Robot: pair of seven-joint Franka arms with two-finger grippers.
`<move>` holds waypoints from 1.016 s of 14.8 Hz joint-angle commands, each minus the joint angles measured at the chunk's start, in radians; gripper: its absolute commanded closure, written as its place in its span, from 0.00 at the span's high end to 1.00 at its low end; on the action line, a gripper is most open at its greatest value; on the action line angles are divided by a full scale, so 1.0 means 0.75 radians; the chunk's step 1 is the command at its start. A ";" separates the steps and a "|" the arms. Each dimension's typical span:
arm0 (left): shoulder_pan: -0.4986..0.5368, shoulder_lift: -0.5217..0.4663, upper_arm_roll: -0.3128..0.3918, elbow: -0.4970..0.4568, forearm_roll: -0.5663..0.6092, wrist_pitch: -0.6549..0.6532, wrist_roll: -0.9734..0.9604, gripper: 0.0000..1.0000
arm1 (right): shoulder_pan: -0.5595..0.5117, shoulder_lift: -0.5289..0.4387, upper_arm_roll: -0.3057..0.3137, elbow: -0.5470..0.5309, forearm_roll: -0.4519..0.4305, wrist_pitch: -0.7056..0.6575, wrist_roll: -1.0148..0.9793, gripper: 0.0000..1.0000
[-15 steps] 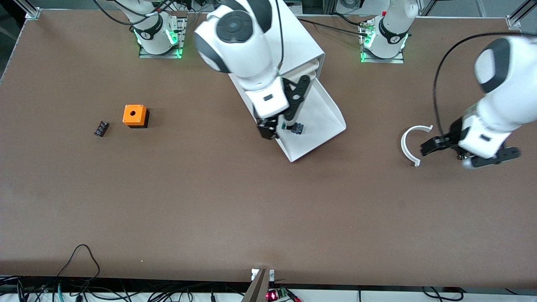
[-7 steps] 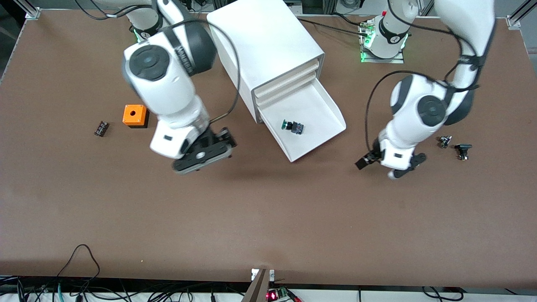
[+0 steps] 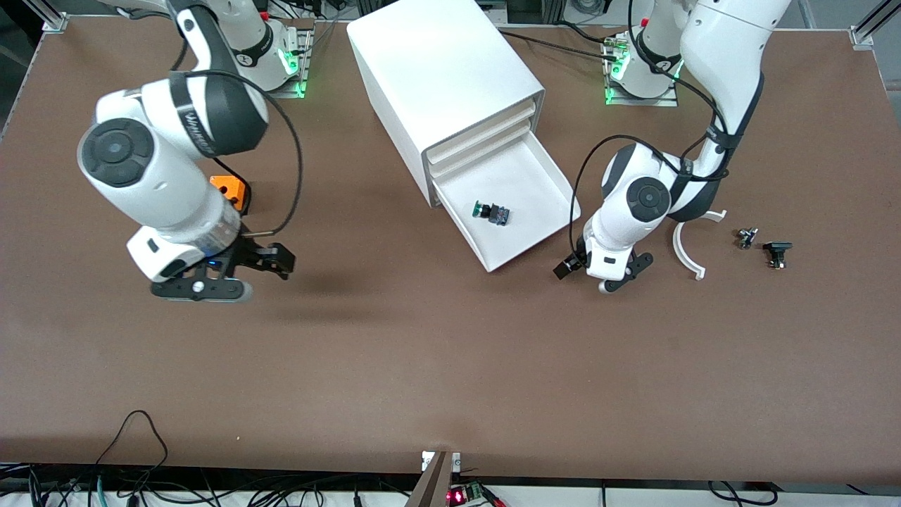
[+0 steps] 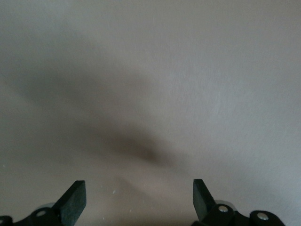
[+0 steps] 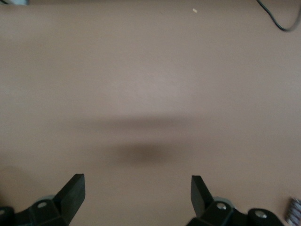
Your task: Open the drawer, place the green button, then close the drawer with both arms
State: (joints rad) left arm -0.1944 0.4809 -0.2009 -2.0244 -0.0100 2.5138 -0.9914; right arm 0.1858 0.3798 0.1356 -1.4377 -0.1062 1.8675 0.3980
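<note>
The white cabinet stands mid-table. Its lowest drawer is pulled open. The button, green cap on a black body, lies on its side on the drawer floor. My left gripper is open and empty, low over the table beside the drawer's open end, toward the left arm's end. In the left wrist view it shows only bare table. My right gripper is open and empty over the table toward the right arm's end, away from the cabinet. It also shows over bare table in the right wrist view.
An orange cube is half hidden by the right arm. A white curved piece and two small black parts lie toward the left arm's end. A small ribbed part edges the right wrist view.
The right arm has pulled away from the drawer toward its own end of the table, leaving the button inside. The left gripper has moved in beside the open drawer.
</note>
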 commanded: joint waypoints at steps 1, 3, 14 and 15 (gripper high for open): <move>-0.039 -0.030 -0.006 -0.031 -0.019 0.007 -0.020 1.00 | -0.074 -0.093 0.018 -0.063 -0.016 -0.048 0.042 1.00; -0.039 -0.038 -0.041 -0.062 -0.019 0.003 -0.020 1.00 | -0.102 -0.140 -0.039 -0.063 -0.008 -0.093 0.026 1.00; -0.039 -0.109 -0.309 -0.099 -0.021 -0.200 -0.008 1.00 | -0.238 -0.296 -0.203 -0.112 0.058 -0.320 -0.404 1.00; -0.039 -0.109 -0.331 -0.099 -0.025 -0.242 -0.008 1.00 | -0.242 -0.314 -0.205 -0.140 0.058 -0.320 -0.404 1.00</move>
State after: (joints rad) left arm -0.2235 0.4389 -0.4160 -2.0708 -0.0100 2.3886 -1.0020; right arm 0.0070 0.1968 -0.0250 -1.4767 -0.0756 1.6309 0.1087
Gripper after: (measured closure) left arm 0.000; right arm 0.000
